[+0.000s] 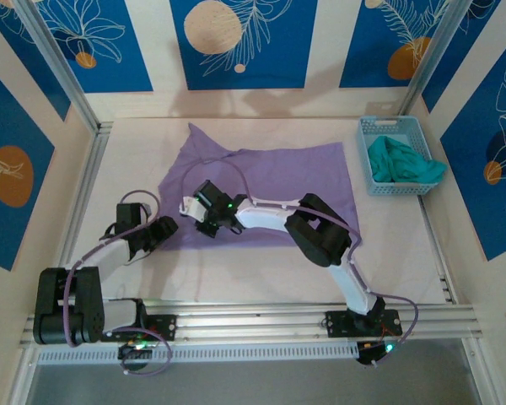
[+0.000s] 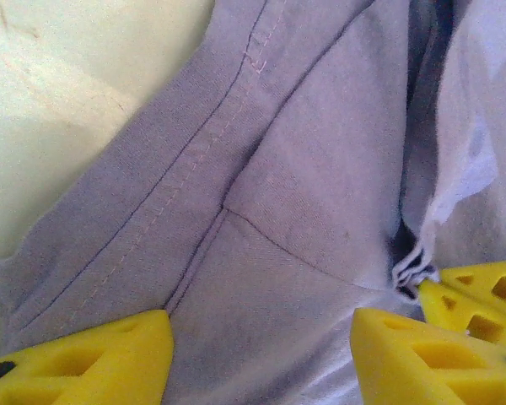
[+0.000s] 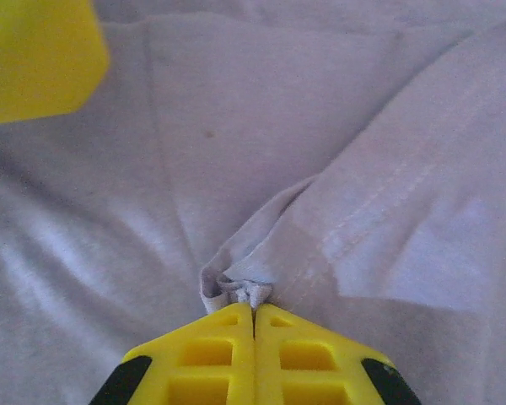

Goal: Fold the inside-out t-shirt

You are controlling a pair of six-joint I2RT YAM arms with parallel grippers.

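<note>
The inside-out t-shirt [image 1: 278,181] is lavender and lies spread across the middle of the table, one corner pointing to the back left. My right gripper [image 1: 201,224] reaches over to its near-left part and is shut on a small bunched fold of the cloth [image 3: 244,283]; its own view shows the fingertips [image 3: 255,312] pressed together with fabric between them. My left gripper [image 1: 170,228] hovers just beside it at the shirt's near-left edge. It is open [image 2: 261,363], its yellow fingers [image 2: 84,363] apart over flat cloth and a stitched seam [image 2: 194,177]. The right gripper's fingers [image 2: 481,291] show at that view's right edge.
A light blue basket [image 1: 388,126] at the back right holds a teal-green garment [image 1: 401,160]. Bare cream table [image 2: 59,76] lies left of the shirt's hem. Metal rails and patterned walls border the table on all sides.
</note>
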